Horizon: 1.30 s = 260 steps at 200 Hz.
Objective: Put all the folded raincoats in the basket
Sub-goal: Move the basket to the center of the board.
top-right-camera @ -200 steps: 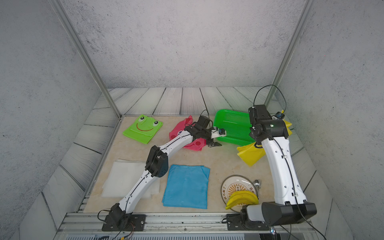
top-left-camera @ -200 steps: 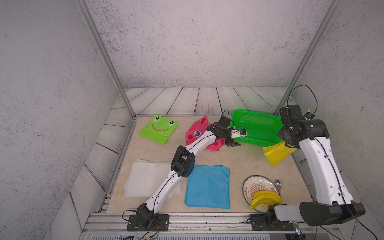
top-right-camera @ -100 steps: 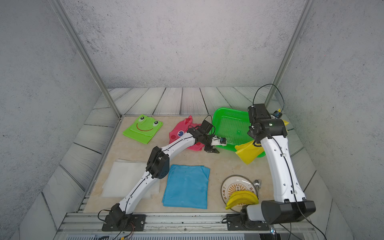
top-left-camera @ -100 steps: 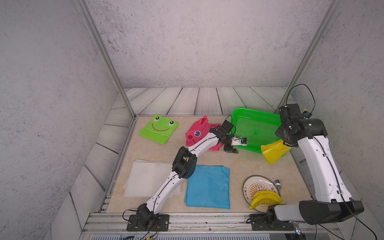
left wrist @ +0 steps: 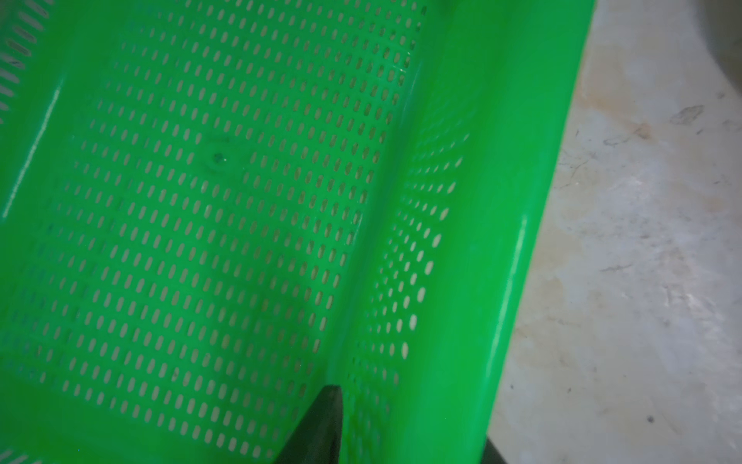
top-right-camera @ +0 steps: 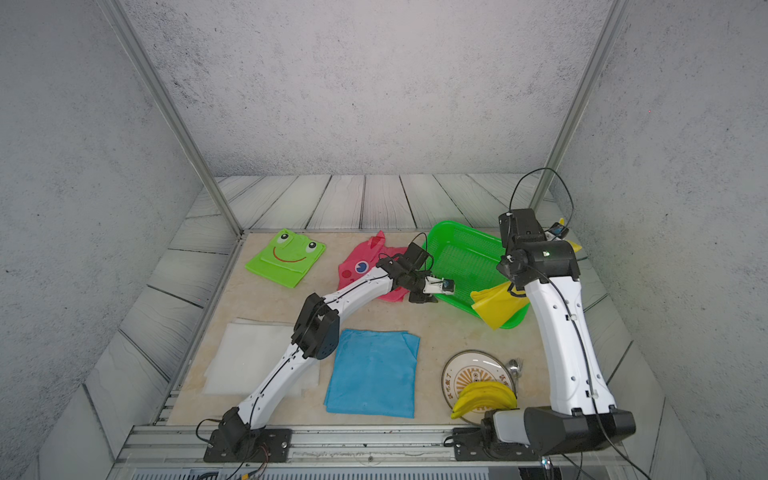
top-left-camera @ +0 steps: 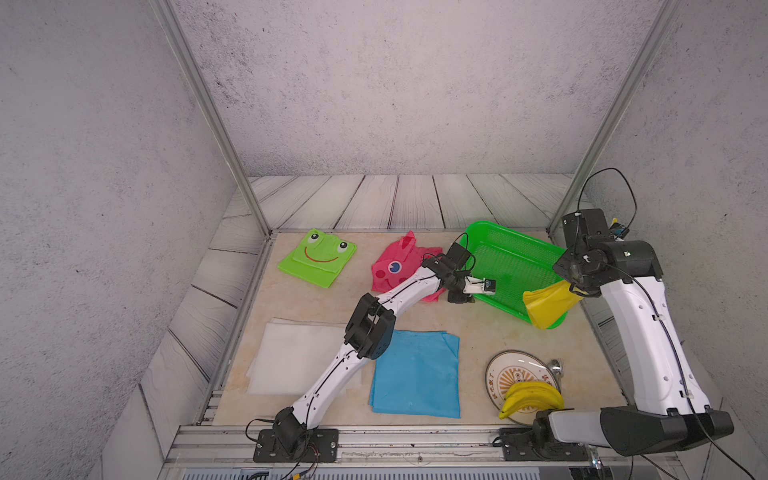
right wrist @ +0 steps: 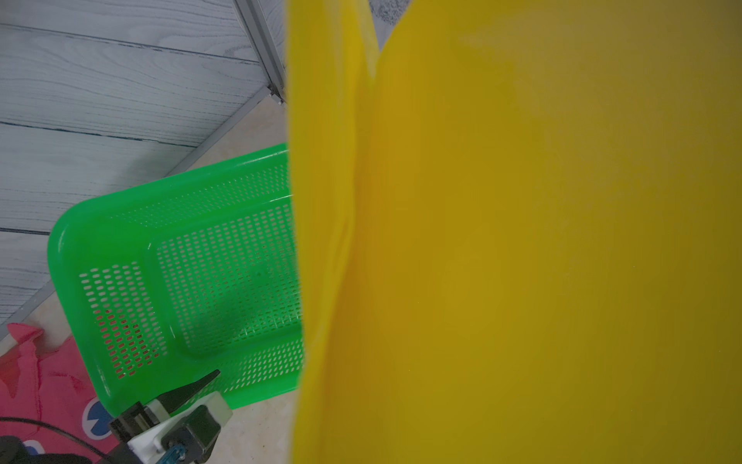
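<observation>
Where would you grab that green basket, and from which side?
Probably by a long side wall of the basket, from above: it stands thin and nearly upright under a broad rim, so one gripper finger fits inside, one outside. The mesh floor offers nothing to pinch.

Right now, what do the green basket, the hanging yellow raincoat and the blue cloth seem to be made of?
The basket: moulded plastic, glossy; bright highlights along the rim, regular slots. The yellow raincoat: probably thin plastic film, smooth; it hangs limp in soft folds. The blue cloth: likely fabric, matte, slightly fuzzy.
</observation>
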{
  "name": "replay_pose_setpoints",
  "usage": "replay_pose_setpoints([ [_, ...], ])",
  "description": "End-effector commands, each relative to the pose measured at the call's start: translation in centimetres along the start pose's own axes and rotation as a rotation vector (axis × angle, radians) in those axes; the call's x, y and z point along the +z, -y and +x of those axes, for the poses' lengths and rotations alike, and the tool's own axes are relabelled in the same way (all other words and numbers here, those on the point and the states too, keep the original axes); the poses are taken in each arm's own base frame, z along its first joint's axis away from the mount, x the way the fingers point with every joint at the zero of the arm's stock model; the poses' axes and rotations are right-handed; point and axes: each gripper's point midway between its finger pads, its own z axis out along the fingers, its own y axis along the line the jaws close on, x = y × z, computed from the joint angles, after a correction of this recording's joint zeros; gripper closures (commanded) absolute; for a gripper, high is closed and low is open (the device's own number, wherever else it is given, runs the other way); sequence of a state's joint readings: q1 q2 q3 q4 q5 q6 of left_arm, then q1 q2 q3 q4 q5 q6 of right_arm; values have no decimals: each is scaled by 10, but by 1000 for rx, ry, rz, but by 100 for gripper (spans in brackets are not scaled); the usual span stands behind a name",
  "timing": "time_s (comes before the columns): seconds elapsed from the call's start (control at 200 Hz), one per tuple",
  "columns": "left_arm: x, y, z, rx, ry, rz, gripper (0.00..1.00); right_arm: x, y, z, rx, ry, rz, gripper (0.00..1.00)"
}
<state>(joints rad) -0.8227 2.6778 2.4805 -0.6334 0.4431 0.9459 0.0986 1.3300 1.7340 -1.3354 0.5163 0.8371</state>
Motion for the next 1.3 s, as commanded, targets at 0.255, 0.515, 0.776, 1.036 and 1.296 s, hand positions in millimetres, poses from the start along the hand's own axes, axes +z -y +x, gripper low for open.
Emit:
replay_pose_setpoints([
  [0.255,-68,1,-44,-30,31,-70,77,-5,21,-3,41,32,78,100],
  [0.515,-67,49,-66,-3,57,46,86,-9,11,4,74,-31,19,100],
  [0.776,-32,83,-84,-67,22,68,85,-4,-4,17,133,-125,-30,100],
  [1.036,-39,92,-83,-206,-17,81,82,20,4,24,252,-233,9,100],
  [1.296,-56,104,-71,-376,-73,67,82,41,-24,57,392,-431,-95,100],
])
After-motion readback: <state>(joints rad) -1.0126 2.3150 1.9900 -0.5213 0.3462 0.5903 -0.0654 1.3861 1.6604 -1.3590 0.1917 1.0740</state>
